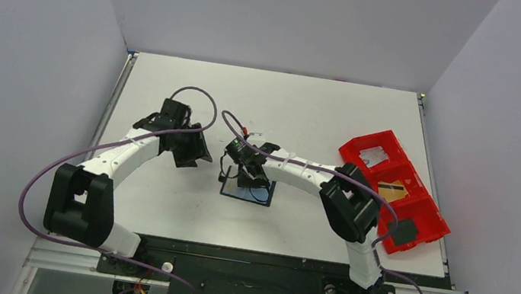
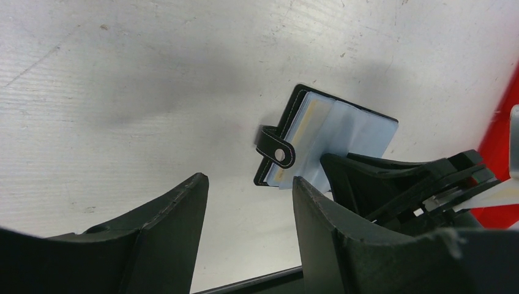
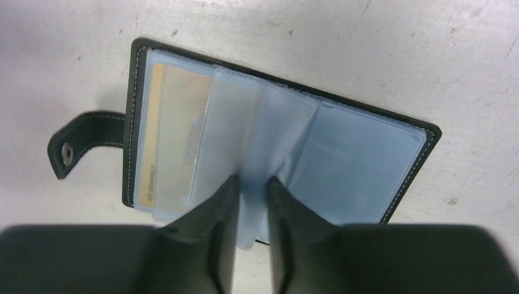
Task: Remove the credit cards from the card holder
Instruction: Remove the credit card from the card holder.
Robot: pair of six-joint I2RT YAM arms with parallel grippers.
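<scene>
Nearest the arm bases, the small flat black folding card holder (image 3: pixel 367 153) lies spread open on the white table (image 1: pixel 324 110), roughly midway between the two arms, blue-grey clear plastic sleeves facing up. Its short black closing tab (image 3: pixel 85 138) sticks out flat on the left side. A pale yellowish card (image 3: pixel 168 141) shows through the leftmost sleeve.

The right gripper (image 3: pixel 251 184) is down on the holder at its near edge. Its two black fingers (image 3: pixel 223 208) stand only a narrow gap apart, with one loose sleeve leaf (image 3: pixel 252 153) between them. I cannot tell whether they are pressing on it.

A little further back and to the left, the left gripper (image 2: pixel 250 179) hovers above bare table just beside the holder, its jaws spread wide and holding nothing.

Off to the right sits a red plastic compartment tray (image 1: pixel 353 148), well apart from the holder, with a flat gold-brown rectangle (image 1: pixel 392 190) in its middle section.
</scene>
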